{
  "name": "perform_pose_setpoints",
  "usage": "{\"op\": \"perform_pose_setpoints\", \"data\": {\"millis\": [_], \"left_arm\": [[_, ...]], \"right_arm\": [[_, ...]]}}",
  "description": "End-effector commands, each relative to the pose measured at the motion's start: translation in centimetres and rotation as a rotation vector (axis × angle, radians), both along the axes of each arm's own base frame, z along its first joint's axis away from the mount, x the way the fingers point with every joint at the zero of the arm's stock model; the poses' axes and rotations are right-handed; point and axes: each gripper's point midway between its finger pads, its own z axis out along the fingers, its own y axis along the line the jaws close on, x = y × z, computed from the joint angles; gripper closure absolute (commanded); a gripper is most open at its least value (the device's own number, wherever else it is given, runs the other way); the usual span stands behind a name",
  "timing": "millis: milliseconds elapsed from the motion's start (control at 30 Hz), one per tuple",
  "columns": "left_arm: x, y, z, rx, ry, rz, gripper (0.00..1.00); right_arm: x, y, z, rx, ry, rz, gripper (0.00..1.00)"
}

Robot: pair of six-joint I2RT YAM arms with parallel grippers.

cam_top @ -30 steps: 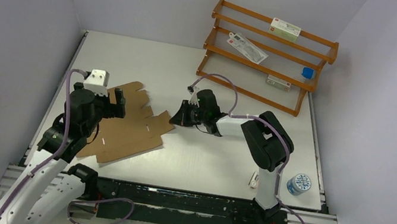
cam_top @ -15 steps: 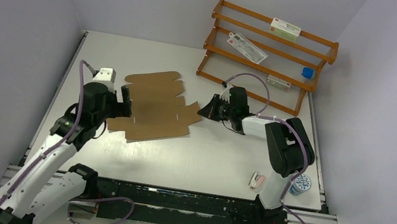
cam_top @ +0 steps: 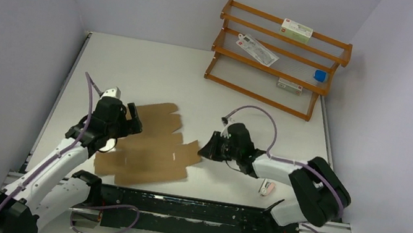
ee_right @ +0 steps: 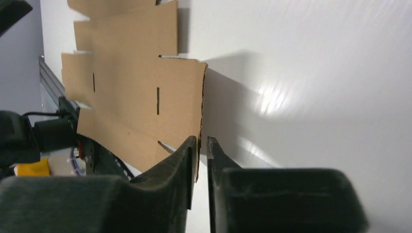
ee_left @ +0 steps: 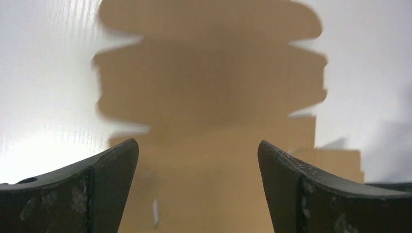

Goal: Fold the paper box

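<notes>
The paper box (cam_top: 148, 151) lies flat on the table (cam_top: 196, 84) in the top view, left gripper (cam_top: 133, 119) over its left edge, right gripper (cam_top: 204, 149) at its right flap. Left wrist: jaws spread wide above it. Right wrist: jaws almost together astride its edge, perhaps pinching

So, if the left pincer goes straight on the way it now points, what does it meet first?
The cardboard sheet, lying on the table right ahead of the open left pincer. How near it is, I cannot tell.
</notes>
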Motion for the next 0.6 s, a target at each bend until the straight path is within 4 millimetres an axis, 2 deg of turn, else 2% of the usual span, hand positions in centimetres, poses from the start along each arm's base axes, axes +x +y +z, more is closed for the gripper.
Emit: {"op": "perform_pose_setpoints", "data": {"millis": [0,133,233,367,567], "left_arm": [[0.2,0.4,0.6,-0.061,-0.035,0.096,0.03],[-0.1,1.2,0.9,-0.039,-0.041,0.123,0.03],[0.0,1.9,1.2,-0.001,-0.045,0.144,0.03],[0.3,1.5,1.3,-0.015,-0.035,0.131,0.03],[0.2,0.5,0.1,-0.033,0.004,0.087,0.03]], "right_arm": [[-2.1,-0.4,1.0,-0.026,-0.010,-0.010,0.77],[0.7,-2.3,4.4,-0.123,-0.177,-0.039,0.51],[3.5,-2.4,7.0,-0.140,-0.265,-0.020,0.42],[5.8,0.2,8.7,-0.076,-0.287,0.060,0.40],[8.4,5.6,7.5,0.045,-0.222,0.187,0.40]]}}
